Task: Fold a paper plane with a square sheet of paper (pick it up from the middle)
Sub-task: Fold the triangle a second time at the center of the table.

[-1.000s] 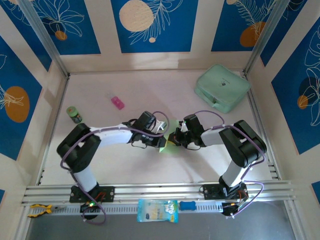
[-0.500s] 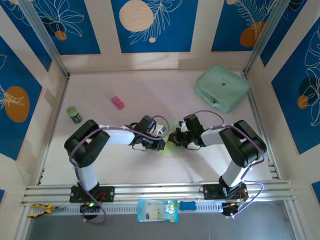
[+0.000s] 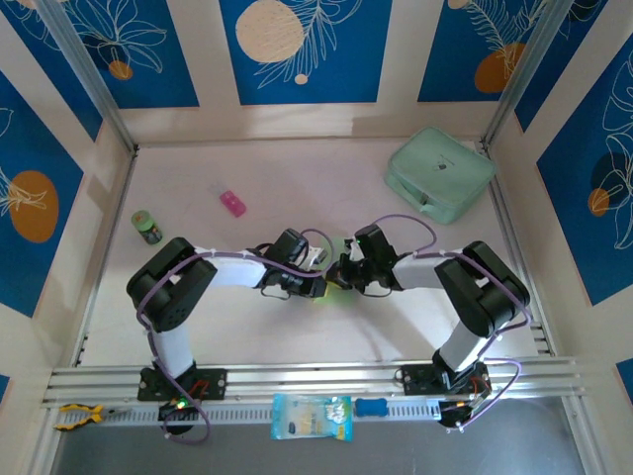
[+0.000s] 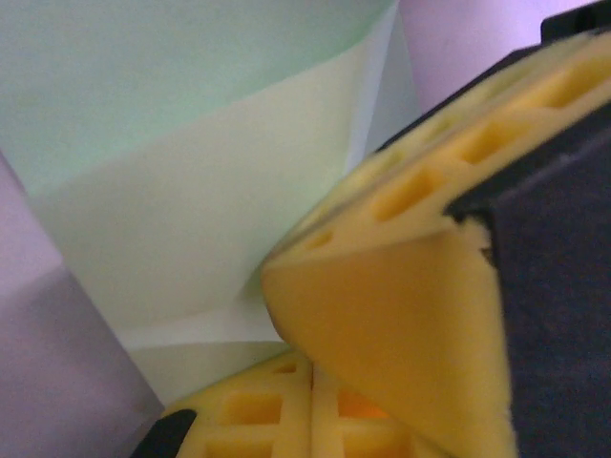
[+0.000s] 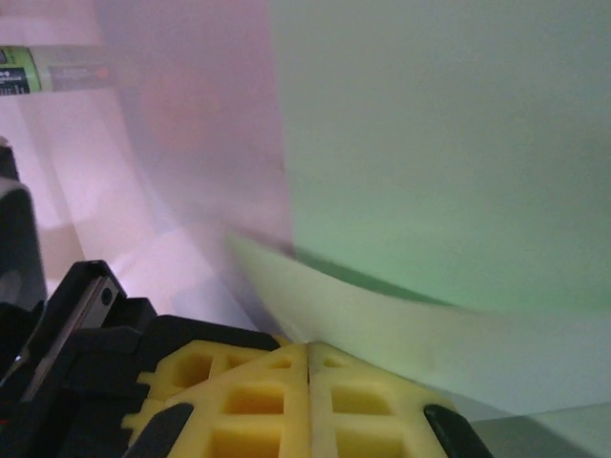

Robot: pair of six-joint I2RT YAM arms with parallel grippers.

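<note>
Sliding leftward since a second ago, the right gripper [image 3: 343, 274] is meeting the left gripper [image 3: 322, 286] at mid-frame, both pairs of fingers seemingly clenching the square sheet of paper [image 4: 191, 191]. A fold is forming, I think; next it is needing an even press.

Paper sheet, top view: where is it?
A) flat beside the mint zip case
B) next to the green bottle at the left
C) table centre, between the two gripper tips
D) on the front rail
C: the top view shows the pale-green paper at table centre, between the left gripper and the right gripper, well apart from the mint zip case in the far right corner.
</note>
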